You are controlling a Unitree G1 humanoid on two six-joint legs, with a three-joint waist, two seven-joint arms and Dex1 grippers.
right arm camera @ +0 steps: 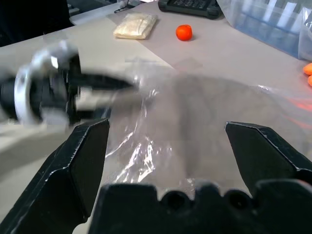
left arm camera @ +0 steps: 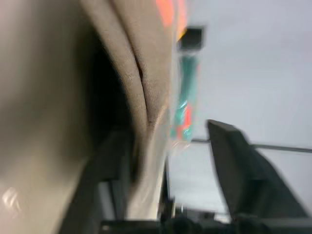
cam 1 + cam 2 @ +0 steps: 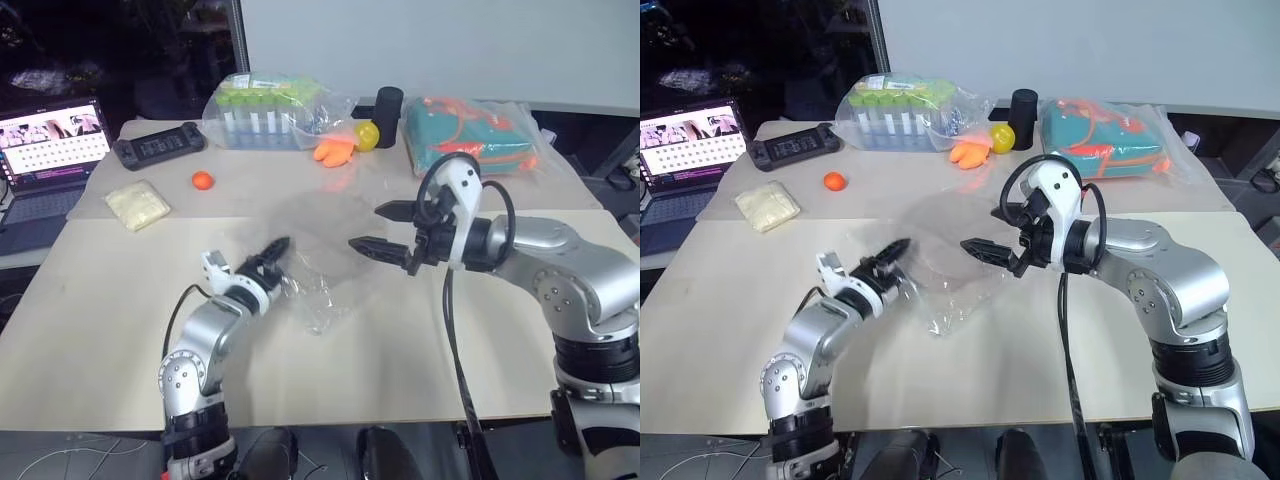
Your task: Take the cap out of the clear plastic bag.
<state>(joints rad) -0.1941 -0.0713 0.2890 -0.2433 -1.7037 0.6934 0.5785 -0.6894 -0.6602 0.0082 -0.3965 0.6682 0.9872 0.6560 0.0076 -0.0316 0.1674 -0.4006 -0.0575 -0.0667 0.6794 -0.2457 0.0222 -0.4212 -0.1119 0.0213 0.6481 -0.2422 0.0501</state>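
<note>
Left eye view: the clear, crinkly plastic bag (image 3: 318,295) lies flat on the pale table (image 3: 120,330), just beside the left gripper (image 3: 280,247). The right gripper (image 3: 385,228) hovers above, spread wide and holding nothing.

Left wrist view: the soft tan fabric cap (image 2: 131,73), seam showing, sits close against one finger. The fingers are apart, not pinching it.

Right wrist view: the bag film is glossy and wrinkled. A grey-tan blur over it is likely the cap, but I can't be sure.

Best approach: pin the slippery film with the right gripper and pinch a thick seam fold of the cap, not the plastic. Then pull level.
</note>
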